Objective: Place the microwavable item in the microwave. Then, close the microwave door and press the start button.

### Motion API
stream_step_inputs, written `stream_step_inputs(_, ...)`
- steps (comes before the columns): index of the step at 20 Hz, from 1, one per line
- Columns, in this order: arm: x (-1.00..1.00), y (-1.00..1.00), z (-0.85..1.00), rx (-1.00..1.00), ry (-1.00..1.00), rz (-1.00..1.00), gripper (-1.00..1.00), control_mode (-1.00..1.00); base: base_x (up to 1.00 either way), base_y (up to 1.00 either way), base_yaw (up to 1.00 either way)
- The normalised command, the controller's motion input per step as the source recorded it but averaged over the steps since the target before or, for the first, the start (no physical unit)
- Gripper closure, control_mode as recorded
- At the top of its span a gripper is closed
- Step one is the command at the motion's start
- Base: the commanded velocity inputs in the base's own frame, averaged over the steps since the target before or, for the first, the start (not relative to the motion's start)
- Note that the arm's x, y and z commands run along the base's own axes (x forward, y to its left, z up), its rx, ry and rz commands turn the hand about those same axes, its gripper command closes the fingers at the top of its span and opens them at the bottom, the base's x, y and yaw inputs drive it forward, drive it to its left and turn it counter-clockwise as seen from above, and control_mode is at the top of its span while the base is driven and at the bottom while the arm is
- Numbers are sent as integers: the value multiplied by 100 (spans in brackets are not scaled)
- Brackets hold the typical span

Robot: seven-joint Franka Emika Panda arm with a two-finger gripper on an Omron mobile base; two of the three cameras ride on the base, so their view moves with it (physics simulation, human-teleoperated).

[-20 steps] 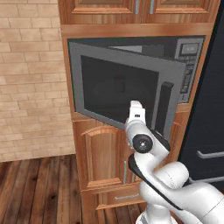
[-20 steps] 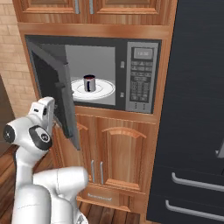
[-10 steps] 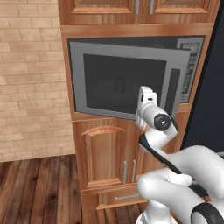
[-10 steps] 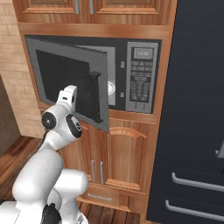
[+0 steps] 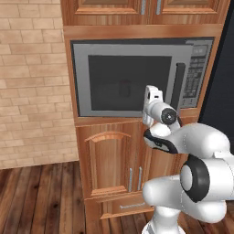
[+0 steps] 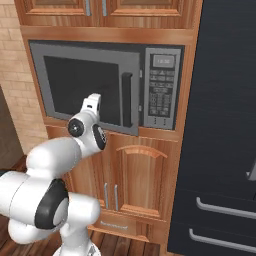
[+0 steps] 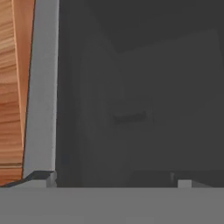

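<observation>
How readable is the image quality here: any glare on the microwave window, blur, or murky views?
Left base view: even flat lighting, no glare on the grey-framed microwave door with dark window; a faint dim shape shows through the glass. Right base view: sharp enough to see the keypad panel, digits unreadable. Hand view: murky and soft, the door's pale grey frame beside dark glass.

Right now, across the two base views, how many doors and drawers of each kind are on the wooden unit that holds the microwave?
Microwave door: 1
Upper cabinet doors: 2
Lower cabinet doors: 2
Bottom drawer: 1
Total: 6
</observation>
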Motion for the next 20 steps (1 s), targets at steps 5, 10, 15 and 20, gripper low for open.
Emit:
stream_step_inputs(5,54,-6,22,0,14,0,-100,-100,0,0,0)
stream_step_inputs(10,59,0,14,0,20,4,-100,-100,0,0,0)
stream_step_inputs(15,39,0,22,0,16,5,-100,-100,0,0,0)
stream_step_inputs(20,-49,-9,35,0,3,4,-100,-100,0,0,0)
